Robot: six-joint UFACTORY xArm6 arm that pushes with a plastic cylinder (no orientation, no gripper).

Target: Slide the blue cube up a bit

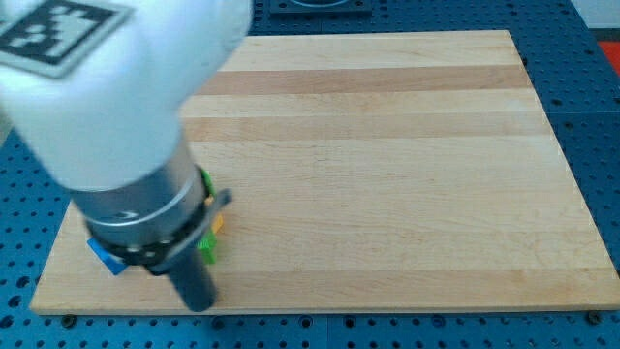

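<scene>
The blue cube (105, 258) shows only as a small corner at the view's bottom left, mostly hidden behind the arm's body. My dark rod comes down beside it, and my tip (199, 304) rests on the board just right of and below the blue cube, near the board's bottom edge. Small bits of a green block (207, 247) and a yellow or orange block (218, 224) peek out right of the rod; their shapes are hidden.
The large white and grey arm body (116, 107) covers the view's top left and hides part of the block cluster. The wooden board (387, 174) lies on a blue perforated table (601, 116).
</scene>
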